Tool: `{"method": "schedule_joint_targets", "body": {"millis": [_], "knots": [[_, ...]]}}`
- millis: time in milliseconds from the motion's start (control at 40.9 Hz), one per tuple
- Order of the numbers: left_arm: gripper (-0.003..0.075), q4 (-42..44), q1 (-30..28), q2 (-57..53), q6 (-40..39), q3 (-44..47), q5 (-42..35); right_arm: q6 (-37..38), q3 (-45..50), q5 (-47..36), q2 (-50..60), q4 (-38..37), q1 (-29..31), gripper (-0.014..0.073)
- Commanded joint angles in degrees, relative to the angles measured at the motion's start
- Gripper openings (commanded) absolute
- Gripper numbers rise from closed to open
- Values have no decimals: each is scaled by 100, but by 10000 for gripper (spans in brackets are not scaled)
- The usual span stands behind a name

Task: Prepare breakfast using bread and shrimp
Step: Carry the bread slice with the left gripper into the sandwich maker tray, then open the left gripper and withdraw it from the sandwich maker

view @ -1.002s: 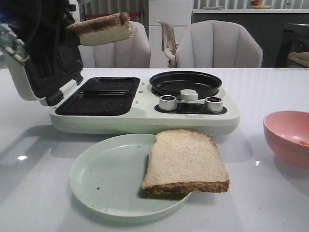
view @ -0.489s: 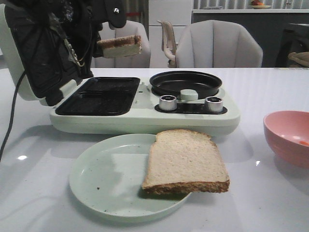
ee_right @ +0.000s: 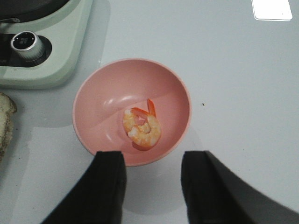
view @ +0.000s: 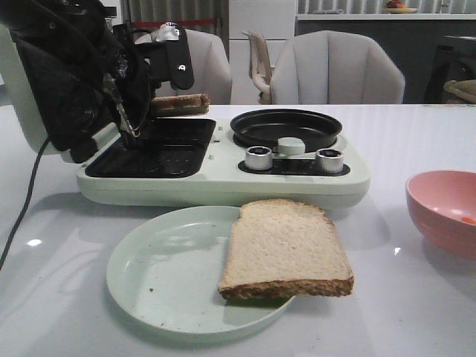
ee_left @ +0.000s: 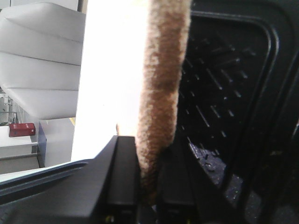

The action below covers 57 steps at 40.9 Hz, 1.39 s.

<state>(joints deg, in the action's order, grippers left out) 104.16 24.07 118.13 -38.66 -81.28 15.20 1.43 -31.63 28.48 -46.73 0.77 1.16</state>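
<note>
My left gripper [view: 152, 108] is shut on a slice of bread [view: 181, 103] and holds it just above the far black grill tray [view: 175, 130] of the pale green breakfast maker [view: 223, 182]. The left wrist view shows that bread [ee_left: 161, 84] edge-on, pinched between the fingers [ee_left: 124, 177]. A second slice of bread [view: 286, 249] lies on the pale green plate [view: 160, 271] in front. One curled orange shrimp [ee_right: 141, 128] lies in the pink bowl [ee_right: 98, 100]. My right gripper [ee_right: 153, 179] hangs open above the table beside that bowl, holding nothing.
The maker's lid [view: 44, 97] stands open at the left behind my left arm. A round black pan [view: 286, 128] and two silver knobs [view: 259, 158] sit on its right half. The pink bowl [view: 444, 210] stands at the front view's right edge. Chairs [view: 335, 71] line the far side.
My left gripper has come down and forward with the bread, from high above the open lid to just over the far grill tray. The right arm, plate and second slice have not moved.
</note>
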Motion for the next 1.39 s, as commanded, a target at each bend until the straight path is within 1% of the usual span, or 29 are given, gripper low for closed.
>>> {"method": "schedule_joint_targets", "body": {"millis": [0,24,73,98,147,196,244,367,489,807,880,978,1027,1075,1124,1173,1271,1369], "knots": [[206,224,-43,-321,-31,-206,201,-10,-193,-398,15,-42,30,412],[233,224,-43,-310,-31,-206,201,-10,-193,-398,15,-42,30,412],[312,224,-43,-310,-31,-206,201,-10,-193,-398,15,-42,30,412],[331,224,-53,-310,-31,-206,201,-10,-193,-398,15,-42,30,412],[407,224,-49,-310,-31,-206,192,-10,-193,-398,15,-42,30,412],[460,224,-49,-310,-31,-206,192,-10,-193,-398,15,-42,30,412],[487,224,-49,-310,-41,-206,192,-10,-193,-398,15,-42,30,412],[489,224,-49,-310,-104,-206,163,-10,-193,-398,15,-42,30,412],[489,224,-49,-432,-114,-3,137,-10,-193,-398,15,-42,30,412],[489,224,1,-1503,-128,883,120,-10,-193,-398,15,-42,30,412],[489,224,206,-1801,-141,1175,676,-10,-193,-398,15,-42,30,412],[489,197,639,-2108,-141,1487,1744,-10,-193,-398,15,-42,30,412],[489,-95,892,-2240,-141,1580,2257,-10,-193,-398,15,-42,30,412],[489,-648,1144,-2371,-141,1604,2668,-10,-193,-398,15,-42,30,412],[489,-1269,1366,-2508,-125,1604,2872,-10,-193,-398,15,-42,30,412],[489,-2016,1546,-2656,117,1604,3000,-10,-193,-398,15,-42,30,412],[489,-3493,1983,-2997,946,1604,3280,-10,-193,-398,15,-42,30,412],[489,-4640,2280,-3424,1195,1604,3702,-10,-193,-398,15,-42,30,412]]}}
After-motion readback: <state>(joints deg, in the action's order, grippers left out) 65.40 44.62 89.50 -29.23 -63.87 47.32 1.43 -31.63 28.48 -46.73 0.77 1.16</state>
